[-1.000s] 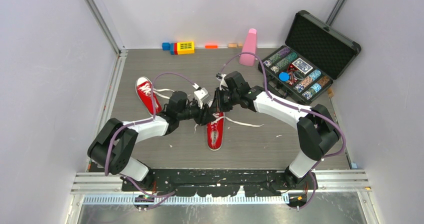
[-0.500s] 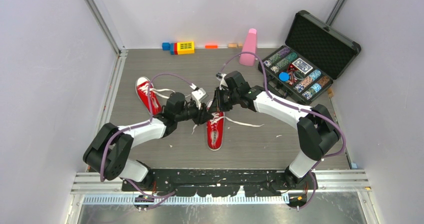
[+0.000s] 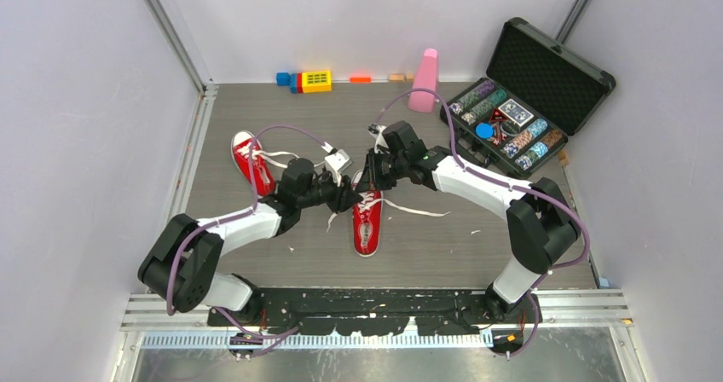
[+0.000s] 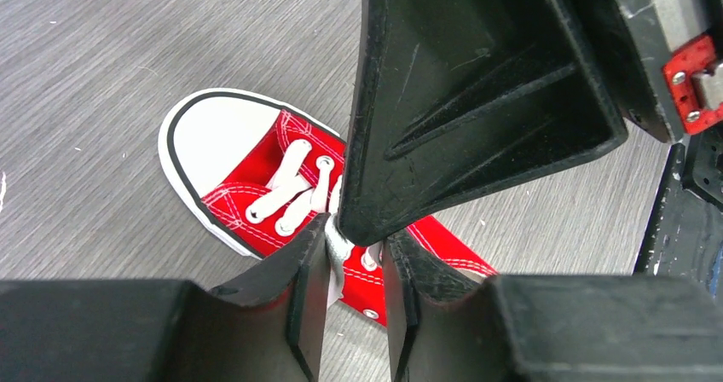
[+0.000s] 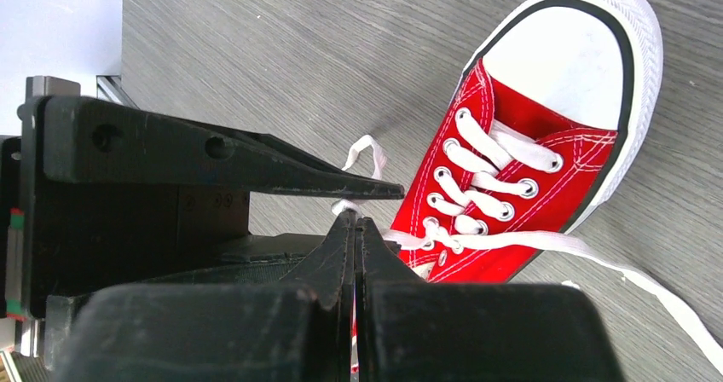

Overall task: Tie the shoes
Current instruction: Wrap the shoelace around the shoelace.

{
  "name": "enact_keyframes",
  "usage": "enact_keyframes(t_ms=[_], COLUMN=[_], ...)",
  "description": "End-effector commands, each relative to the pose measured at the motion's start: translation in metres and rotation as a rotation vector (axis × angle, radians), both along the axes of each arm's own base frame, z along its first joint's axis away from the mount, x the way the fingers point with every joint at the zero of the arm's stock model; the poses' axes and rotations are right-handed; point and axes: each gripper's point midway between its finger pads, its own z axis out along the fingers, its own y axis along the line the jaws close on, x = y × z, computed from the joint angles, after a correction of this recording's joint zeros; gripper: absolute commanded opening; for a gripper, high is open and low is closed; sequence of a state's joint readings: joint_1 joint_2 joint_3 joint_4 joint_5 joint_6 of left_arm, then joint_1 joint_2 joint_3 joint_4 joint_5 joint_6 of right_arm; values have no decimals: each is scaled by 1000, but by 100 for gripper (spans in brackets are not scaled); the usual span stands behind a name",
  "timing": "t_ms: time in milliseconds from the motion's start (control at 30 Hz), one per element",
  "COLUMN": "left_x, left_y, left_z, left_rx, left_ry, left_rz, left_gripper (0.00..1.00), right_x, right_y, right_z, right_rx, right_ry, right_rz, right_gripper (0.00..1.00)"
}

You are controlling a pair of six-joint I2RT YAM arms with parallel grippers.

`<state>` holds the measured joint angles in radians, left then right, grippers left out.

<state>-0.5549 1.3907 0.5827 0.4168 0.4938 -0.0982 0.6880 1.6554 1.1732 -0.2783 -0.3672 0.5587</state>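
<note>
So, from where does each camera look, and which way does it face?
Top external: above and behind the arms, facing down onto the table; both arms show whole.
Left wrist: looks down past the left gripper at the middle shoe; the right gripper's tip shows too.
Right wrist: looks down past its own fingers, shut on a lace, at that shoe.
Both wrist views share that shoe.

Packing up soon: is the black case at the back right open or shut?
Open: the black case has its lid tilted back, and rows of chips show inside.
</note>
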Motion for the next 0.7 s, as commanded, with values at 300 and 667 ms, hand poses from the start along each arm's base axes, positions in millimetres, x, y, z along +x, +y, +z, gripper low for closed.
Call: enact_keyframes(t_ms=[300, 667], left_x=[1, -1], left_y=[3, 6], left_z=[10, 10], left_rx=[-2, -3], left_ry=[-26, -23], left_rz=[8, 26], left_gripper=[13, 14], right_x=[6, 7], right_y=[6, 6], right_z=[26, 26], right_rx=[37, 34], right_ry=[-59, -59], right_rz=[2, -3], right_gripper=[0, 0])
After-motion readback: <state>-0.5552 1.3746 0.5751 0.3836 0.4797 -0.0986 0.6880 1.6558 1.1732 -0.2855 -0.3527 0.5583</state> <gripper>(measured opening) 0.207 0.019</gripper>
